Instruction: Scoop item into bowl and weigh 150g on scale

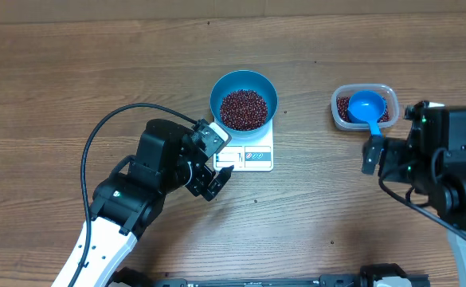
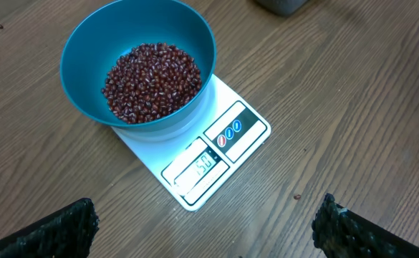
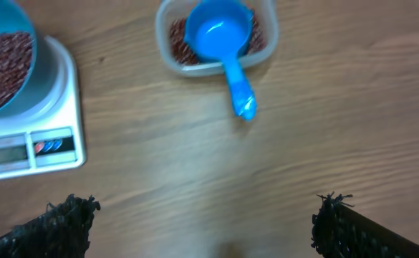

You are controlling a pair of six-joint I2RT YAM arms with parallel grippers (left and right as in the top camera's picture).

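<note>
The blue bowl [image 1: 244,86] stands on the white scale [image 1: 255,157], holding a heap of dark red-brown beans [image 1: 243,109]. In the left wrist view the bowl [image 2: 87,50], beans [image 2: 152,80] and scale [image 2: 245,125] lie ahead, and the display seems to read 150. My left gripper [image 1: 217,182] [image 2: 208,222] hangs open and empty just front-left of the scale. My right gripper [image 1: 390,135] [image 3: 205,215] is open and empty, in front of the tub. The right wrist view shows the scale [image 3: 59,136] and part of the bowl [image 3: 23,21] at left.
A clear tub [image 1: 338,112] [image 3: 266,50] with more beans holds the small blue scoop [image 1: 366,108] [image 3: 220,36], whose handle sticks out over the front rim. A few stray beans lie on the wooden table [image 1: 97,64]. A cable loops over the left arm.
</note>
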